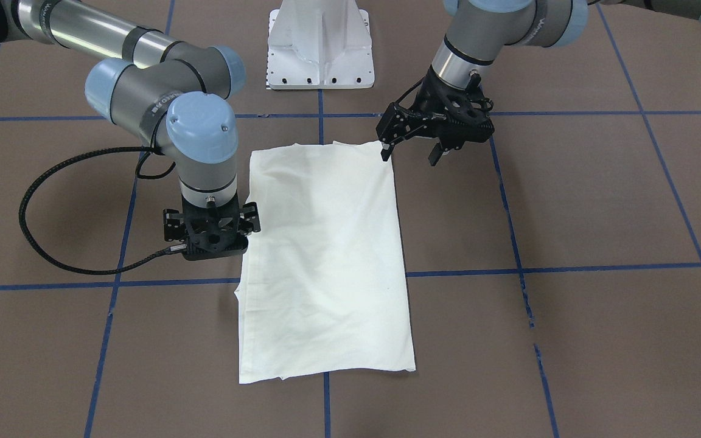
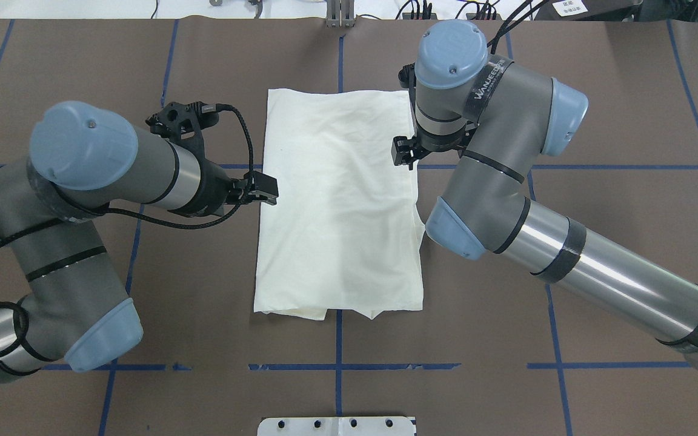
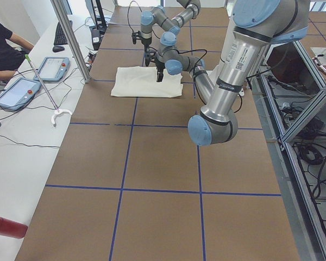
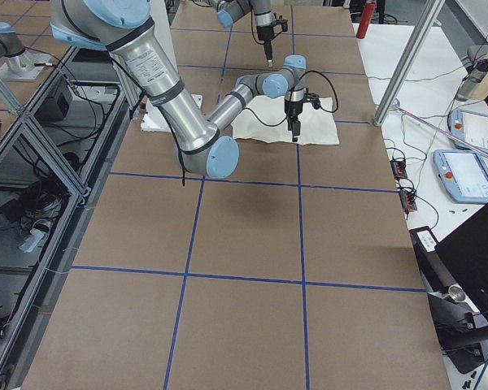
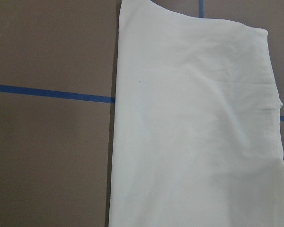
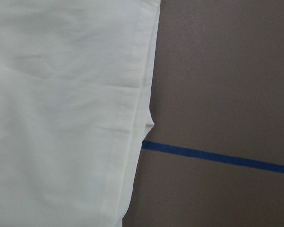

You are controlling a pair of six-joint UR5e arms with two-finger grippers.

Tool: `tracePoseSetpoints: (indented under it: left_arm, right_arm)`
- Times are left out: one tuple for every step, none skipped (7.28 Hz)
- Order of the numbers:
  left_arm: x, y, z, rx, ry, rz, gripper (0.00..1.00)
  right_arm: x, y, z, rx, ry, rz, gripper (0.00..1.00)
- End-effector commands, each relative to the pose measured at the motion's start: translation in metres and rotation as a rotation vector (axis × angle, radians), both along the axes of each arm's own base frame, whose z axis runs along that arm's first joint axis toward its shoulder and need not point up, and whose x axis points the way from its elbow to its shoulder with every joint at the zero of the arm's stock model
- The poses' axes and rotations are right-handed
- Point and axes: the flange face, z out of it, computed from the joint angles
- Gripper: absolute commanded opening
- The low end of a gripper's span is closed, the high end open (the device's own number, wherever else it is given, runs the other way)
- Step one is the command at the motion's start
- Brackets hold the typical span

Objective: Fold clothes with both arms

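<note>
The clothes are one cream-white shirt folded into a long rectangle, plain side up, flat on the brown table; no print shows. My left gripper hovers open and empty over the middle of one long edge of the shirt, seen at the shirt's left edge in the overhead view. My right gripper points straight down at the middle of the opposite long edge; its linkage is spread wide and its tips are hidden under its body. Both wrist views show only cloth and table.
The white pedestal stands at the robot side beyond the shirt's end. Blue tape lines cross the brown table. A side bench holds tablets, with a seated person beside it. Open brown table surrounds the shirt.
</note>
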Motion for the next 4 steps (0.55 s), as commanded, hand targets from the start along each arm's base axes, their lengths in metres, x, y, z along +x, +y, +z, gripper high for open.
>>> tracePoseSetpoints:
  left_arm:
    - [0.051,0.051,0.026,-0.236,0.064,-0.029,1.0]
    - [0.055,0.059,0.037,-0.3,0.05,-0.088,1.0]
    - [0.069,0.083,0.058,-0.35,0.005,-0.121,1.0]
    - [0.079,0.092,0.062,-0.37,-0.042,-0.139,0.99]
  right_arm:
    - [0.01,0.06,-0.018,-0.017,-0.097,0.007,1.0]
    - [0.01,0.087,-0.017,-0.046,-0.122,0.015,1.0]
    - [0.008,0.111,-0.022,-0.069,-0.146,0.021,1.0]
    - [0.012,0.126,-0.018,-0.092,-0.156,0.033,1.0]
